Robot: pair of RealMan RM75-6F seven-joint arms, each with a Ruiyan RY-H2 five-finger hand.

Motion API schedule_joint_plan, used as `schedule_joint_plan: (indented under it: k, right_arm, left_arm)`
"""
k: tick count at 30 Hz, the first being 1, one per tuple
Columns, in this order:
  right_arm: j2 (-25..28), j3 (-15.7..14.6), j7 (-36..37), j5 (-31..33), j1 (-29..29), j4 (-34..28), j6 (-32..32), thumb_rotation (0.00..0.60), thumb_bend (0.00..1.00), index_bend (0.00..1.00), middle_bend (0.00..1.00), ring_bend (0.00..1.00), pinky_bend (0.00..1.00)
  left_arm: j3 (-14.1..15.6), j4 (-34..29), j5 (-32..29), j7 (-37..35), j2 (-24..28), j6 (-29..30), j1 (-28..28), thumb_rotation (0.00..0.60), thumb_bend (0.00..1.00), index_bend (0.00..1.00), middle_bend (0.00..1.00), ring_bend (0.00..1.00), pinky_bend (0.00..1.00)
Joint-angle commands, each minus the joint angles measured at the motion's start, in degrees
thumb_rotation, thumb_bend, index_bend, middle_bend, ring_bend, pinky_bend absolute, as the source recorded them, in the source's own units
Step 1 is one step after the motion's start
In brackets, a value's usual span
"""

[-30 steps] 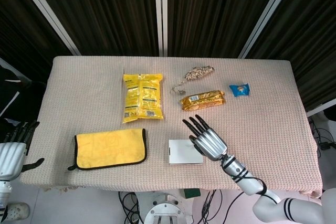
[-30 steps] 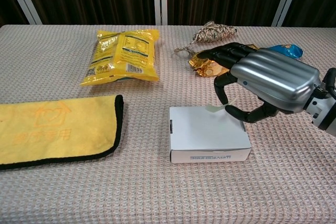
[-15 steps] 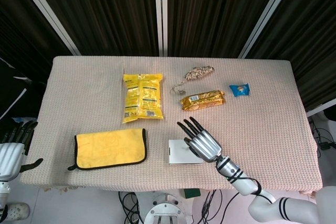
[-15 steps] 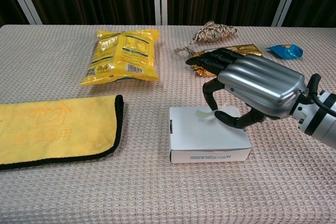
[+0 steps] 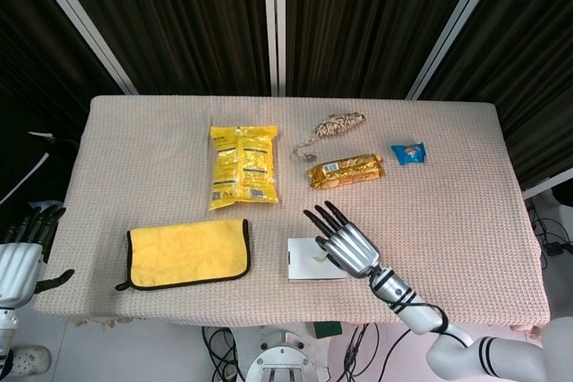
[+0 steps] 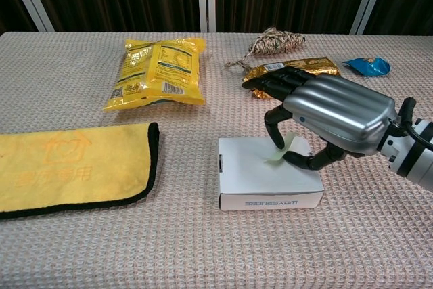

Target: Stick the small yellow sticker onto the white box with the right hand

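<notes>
The white box [image 6: 257, 175] lies near the table's front edge, also seen from the head as the white box [image 5: 303, 260]. My right hand [image 6: 333, 116] hovers over the box's right half, palm down. Its thumb and a finger pinch the small pale yellow sticker [image 6: 281, 149], which hangs tilted with its lower edge at the box's top face. In the head view my right hand [image 5: 346, 241] covers the box's right side, and the sticker [image 5: 320, 252] peeks out under it. My left hand [image 5: 20, 255] hangs off the table's left edge, fingers apart and holding nothing.
A yellow cloth [image 6: 67, 167] lies left of the box. Behind are a yellow snack bag [image 6: 159, 71], a gold wrapped bar [image 6: 301, 66], a twine bundle [image 6: 276, 40] and a blue packet [image 6: 369, 65]. The table's front edge [image 5: 269, 321] runs close to the box.
My right hand moved left over the box, then drew back slightly. The sticker has swung from lying flat near the box's far edge to hanging tilted onto its top.
</notes>
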Motion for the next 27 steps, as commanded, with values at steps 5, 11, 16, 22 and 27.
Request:
schedule_joint_plan:
  k: [5, 11, 16, 22, 27]
  right_arm:
    - [1.21, -0.67, 0.05, -0.77, -0.48, -1.34, 1.01, 0.600, 0.29, 0.53, 0.00, 0.00, 0.00]
    - [2.71, -1.44, 0.66, -2.03, -1.08, -3.32, 2.44, 0.600, 0.29, 0.52, 0.00, 0.00, 0.00]
    - [3.66, -2.24, 1.65, -1.99, -1.12, -4.36, 1.55, 0.569, 0.32, 0.44, 0.00, 0.00, 0.00]
    - [3.96, -2.71, 3.22, -1.98, -1.03, -5.06, 0.76, 0.226, 0.44, 0.44, 0.00, 0.00, 0.00]
    - [4.05, -3.01, 4.42, -2.59, -0.89, -5.25, 0.67, 0.210, 0.52, 0.43, 0.00, 0.00, 0.00]
  left_arm:
    - [0.06, -0.27, 0.11, 0.22, 0.16, 0.19, 0.12, 0.600, 0.00, 0.09, 0.07, 0.03, 0.13]
    - [0.05, -0.39, 0.18, 0.36, 0.15, 0.17, 0.09, 0.600, 0.00, 0.09, 0.07, 0.03, 0.13]
    - [0.05, -0.39, 0.13, 0.43, 0.09, -0.03, 0.01, 0.600, 0.00, 0.09, 0.07, 0.03, 0.13]
    - [0.07, -0.26, 0.02, 0.41, 0.06, 0.00, 0.09, 0.600, 0.00, 0.09, 0.07, 0.03, 0.13]
    - [0.06, -0.11, -0.06, 0.20, 0.06, 0.04, 0.16, 0.600, 0.00, 0.09, 0.07, 0.03, 0.13]
